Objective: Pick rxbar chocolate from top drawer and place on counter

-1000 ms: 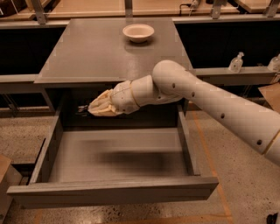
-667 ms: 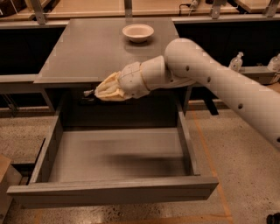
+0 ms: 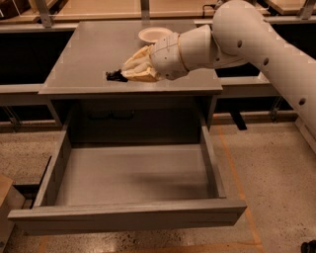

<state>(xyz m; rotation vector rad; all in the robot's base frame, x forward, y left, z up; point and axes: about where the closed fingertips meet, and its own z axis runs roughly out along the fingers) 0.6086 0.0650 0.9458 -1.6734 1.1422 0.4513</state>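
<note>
My gripper (image 3: 129, 72) hangs over the front part of the grey counter (image 3: 89, 54), above the drawer. Its pale fingers (image 3: 140, 66) are closed on a small black object, the rxbar chocolate (image 3: 116, 76), whose dark end sticks out to the left. The bar is over the counter surface; I cannot tell how high, or whether it touches. The top drawer (image 3: 123, 212) is pulled fully open below, and its grey floor shows no objects.
A white bowl (image 3: 154, 34) sits at the back of the counter, just behind my wrist. Light tan tabletops (image 3: 89, 7) run along the back. Dark low shelving stands left and right of the cabinet. Speckled floor lies around the drawer.
My arm has risen from the drawer opening and moved back and up over the counter's front edge, carrying the black bar with it.
</note>
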